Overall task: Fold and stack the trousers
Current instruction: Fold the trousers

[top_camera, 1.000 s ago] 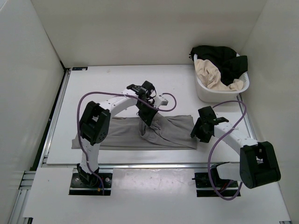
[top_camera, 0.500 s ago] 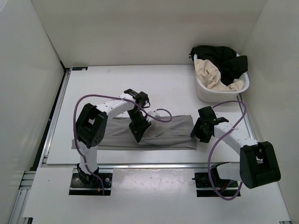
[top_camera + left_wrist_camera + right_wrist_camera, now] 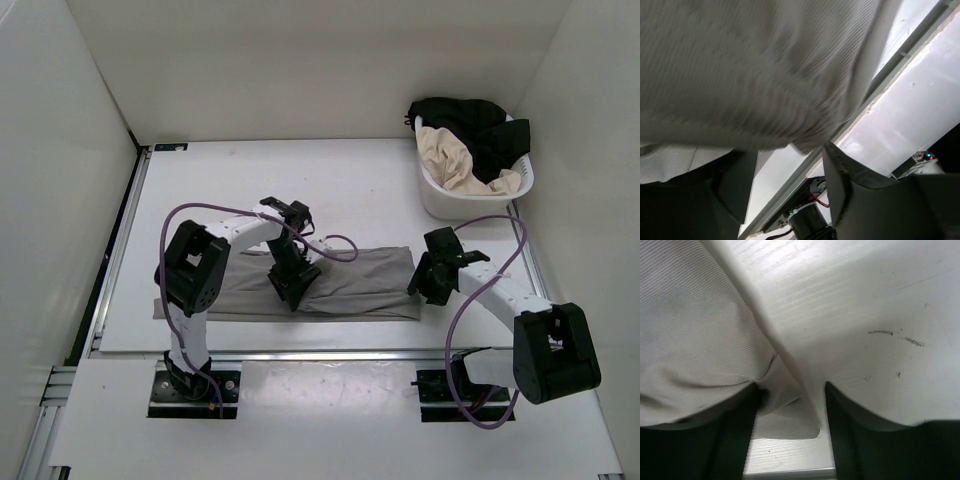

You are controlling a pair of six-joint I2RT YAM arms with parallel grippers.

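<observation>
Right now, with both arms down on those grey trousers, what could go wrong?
The right gripper has only a corner of the trousers between its open fingers, so a pinch there may slip off. The left arm's purple cable loops low over the cloth and might drag it. Blurred fabric hangs over the left gripper, so I cannot tell how much it would catch.

Blurred cloth, buried fingertips
On my left wrist feed the trousers are a smear; from above the left gripper hides its own fingertips.
</observation>
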